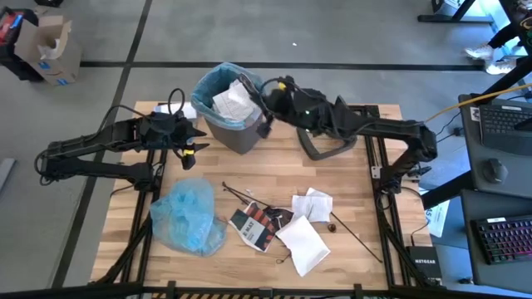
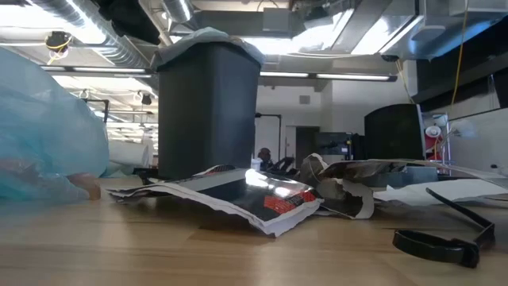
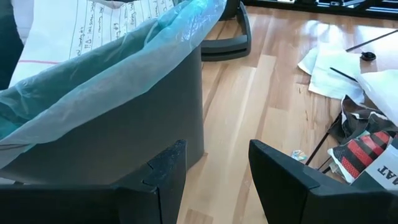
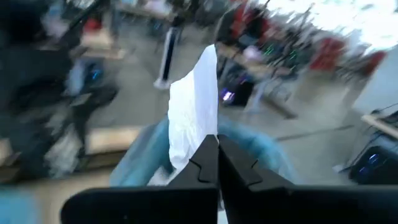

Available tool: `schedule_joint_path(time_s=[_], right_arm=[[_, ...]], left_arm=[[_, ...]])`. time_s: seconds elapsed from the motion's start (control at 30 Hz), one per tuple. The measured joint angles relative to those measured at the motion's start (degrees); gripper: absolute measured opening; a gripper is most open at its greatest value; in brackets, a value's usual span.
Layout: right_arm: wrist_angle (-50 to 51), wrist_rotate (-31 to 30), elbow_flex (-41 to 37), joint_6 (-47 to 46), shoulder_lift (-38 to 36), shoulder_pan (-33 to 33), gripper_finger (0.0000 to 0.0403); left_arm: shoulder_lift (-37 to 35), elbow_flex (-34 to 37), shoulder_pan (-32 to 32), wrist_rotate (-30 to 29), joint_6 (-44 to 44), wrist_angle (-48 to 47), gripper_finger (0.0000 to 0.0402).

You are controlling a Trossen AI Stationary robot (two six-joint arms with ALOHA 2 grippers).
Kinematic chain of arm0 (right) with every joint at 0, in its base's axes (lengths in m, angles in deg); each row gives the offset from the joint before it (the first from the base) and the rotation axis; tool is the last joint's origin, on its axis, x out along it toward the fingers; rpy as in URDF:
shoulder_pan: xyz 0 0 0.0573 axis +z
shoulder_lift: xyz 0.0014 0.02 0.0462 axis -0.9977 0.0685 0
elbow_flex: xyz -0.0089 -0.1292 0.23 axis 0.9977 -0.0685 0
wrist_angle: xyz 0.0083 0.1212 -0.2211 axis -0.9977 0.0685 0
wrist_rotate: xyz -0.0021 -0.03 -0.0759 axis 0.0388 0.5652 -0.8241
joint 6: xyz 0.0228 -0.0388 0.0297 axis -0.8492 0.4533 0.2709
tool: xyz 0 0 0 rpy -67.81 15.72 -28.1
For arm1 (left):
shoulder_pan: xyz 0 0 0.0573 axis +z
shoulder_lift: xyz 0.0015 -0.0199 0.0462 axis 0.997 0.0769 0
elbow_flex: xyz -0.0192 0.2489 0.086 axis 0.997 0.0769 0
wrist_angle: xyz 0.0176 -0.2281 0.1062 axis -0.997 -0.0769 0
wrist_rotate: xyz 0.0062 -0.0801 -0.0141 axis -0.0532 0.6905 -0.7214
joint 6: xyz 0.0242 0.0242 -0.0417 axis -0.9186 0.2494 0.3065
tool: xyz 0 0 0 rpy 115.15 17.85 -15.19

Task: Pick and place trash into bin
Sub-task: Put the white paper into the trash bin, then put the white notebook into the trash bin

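The dark grey bin (image 1: 229, 112) with its light blue liner (image 3: 124, 56) stands at the table's far middle, and lined white paper (image 3: 81, 25) shows in its mouth. My right gripper (image 4: 217, 152) reaches in from the right, over the bin's right rim (image 1: 264, 106). It is shut on a piece of white paper (image 4: 193, 112). My left gripper (image 3: 214, 168) waits open beside the bin's left wall (image 1: 198, 141) and touches nothing. More trash lies on the near half: a printed packet (image 1: 253, 226), white mailers (image 1: 303, 241) and thin dark sticks (image 1: 357, 237). My right gripper pinches the white paper by its lower edge (image 4: 200, 140) between its two fingers. The fingers come about level from the table's right side. The paper stands up past the fingers, lifted clear above the blue liner of the bin.
A crumpled blue plastic bag (image 1: 189, 216) lies at the near left. The grey lid (image 1: 328, 145) lies under my right arm. A black zip tie (image 2: 444, 238) lies near the front edge. Bare wood shows between the bin and the litter.
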Motion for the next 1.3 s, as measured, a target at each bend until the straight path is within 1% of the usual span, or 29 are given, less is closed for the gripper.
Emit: schedule_joint_path(time_s=[0.1,0.17,0.23,0.33,0.43,0.53,0.6,0.7,0.83,0.87,0.97,1.07,1.2,1.3], right_arm=[[-7.64,-0.83,0.00,1.16,2.99,-1.79,0.0001],[-8.79,-1.30,0.00,1.14,4.54,-2.76,0.0009],[-7.79,-2.38,-0.02,0.84,5.29,-3.15,0.0029],[-6.28,-3.27,-0.02,-0.75,5.27,-2.99,0.0080],[-5.03,-3.26,0.00,-0.85,4.32,-2.18,0.0144],[-2.57,-3.22,0.00,-0.82,1.99,-0.97,0.0200],[0.49,-3.10,0.06,-0.81,0.00,0.21,0.0228],[8.91,-0.51,0.09,-1.99,-2.54,2.74,0.0252],[22.40,5.11,0.05,-6.67,-2.98,5.80,0.0260],[25.43,5.86,-0.36,-8.15,-2.58,6.48,0.0259],[30.02,5.76,-3.37,-12.51,-1.22,8.26,0.0250],[29.68,5.74,-8.02,-16.75,0.28,9.78,0.0237],[25.43,6.40,-13.69,-21.39,1.58,11.58,0.0220],[21.77,7.33,-18.36,-22.86,1.86,12.98,0.0211]], left_arm=[[0.00,0.00,0.01,0.00,0.28,-0.04,0.0166],[0.00,0.00,0.01,0.00,0.36,0.13,0.0166],[0.02,0.00,0.01,0.00,0.49,0.22,0.0166],[0.02,0.00,-0.02,0.00,1.54,0.02,0.0166],[0.02,0.00,0.01,0.00,1.95,-0.23,0.0166],[0.02,0.00,-0.01,0.00,1.97,-0.26,0.0166],[0.02,0.00,0.01,0.00,1.97,-0.17,0.0166],[0.02,0.00,-0.02,0.00,2.23,-0.74,0.0166],[0.02,0.00,0.01,0.00,2.30,-1.18,0.0166],[0.02,0.00,-0.02,0.00,2.32,-1.16,0.0166],[0.02,0.00,0.01,0.00,2.59,-1.82,0.0166],[0.02,0.00,0.00,1.63,2.60,-2.16,0.0166],[0.15,0.00,-0.02,7.13,2.29,-1.62,0.0166],[0.76,0.01,-0.02,9.03,3.52,-1.71,0.0166]])
